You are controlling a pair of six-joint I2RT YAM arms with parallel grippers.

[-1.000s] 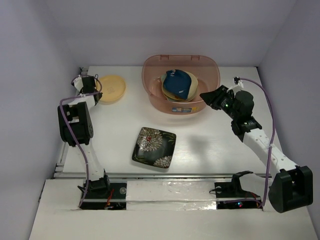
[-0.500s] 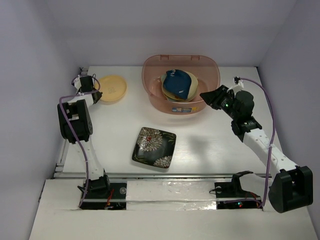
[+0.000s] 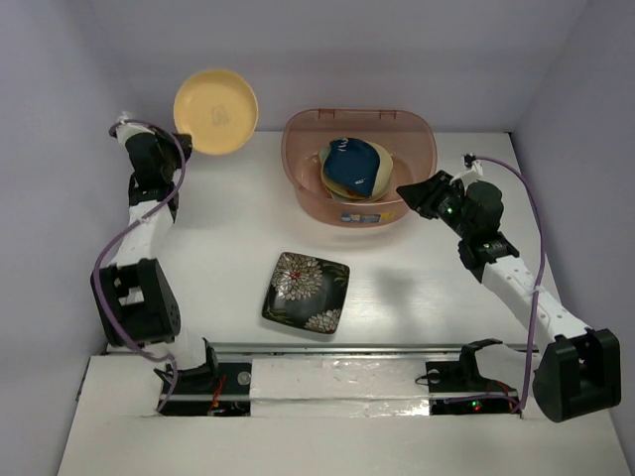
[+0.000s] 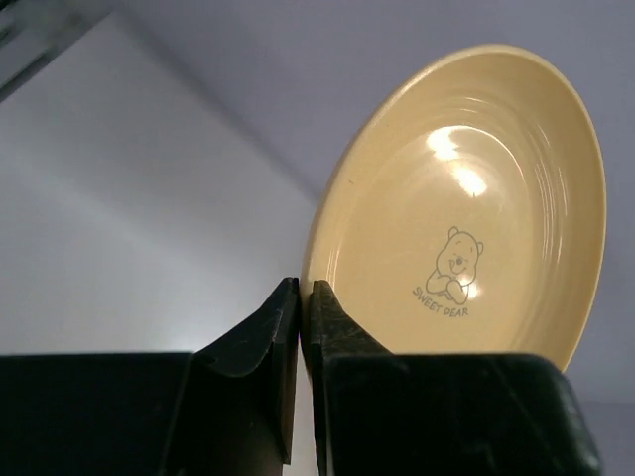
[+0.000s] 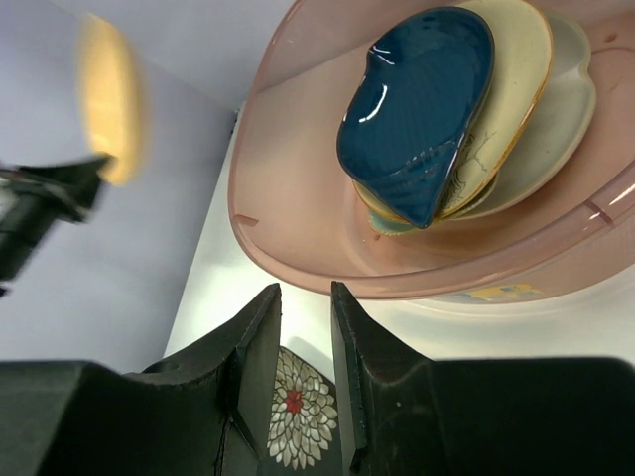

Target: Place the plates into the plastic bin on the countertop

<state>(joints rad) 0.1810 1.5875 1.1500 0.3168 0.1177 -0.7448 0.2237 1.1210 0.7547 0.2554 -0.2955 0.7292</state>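
Left gripper (image 4: pixel 301 297): clamped on the rim of the yellow plate (image 3: pixel 215 111), raised at far left.
Plastic bin (image 3: pixel 295 159): carry the plate right, centre it, then lower it onto the stacked plates (image 3: pixel 355 169) before release.
Right gripper (image 5: pixel 304 307): jaws apart, empty, just right of the bin.

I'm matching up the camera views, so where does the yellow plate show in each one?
Top external: yellow plate upper left, held up.
Left wrist: the plate fills the right half.
Right wrist: the plate is a yellow blur, upper left.
Shared landmark: the left hand pinching its rim.
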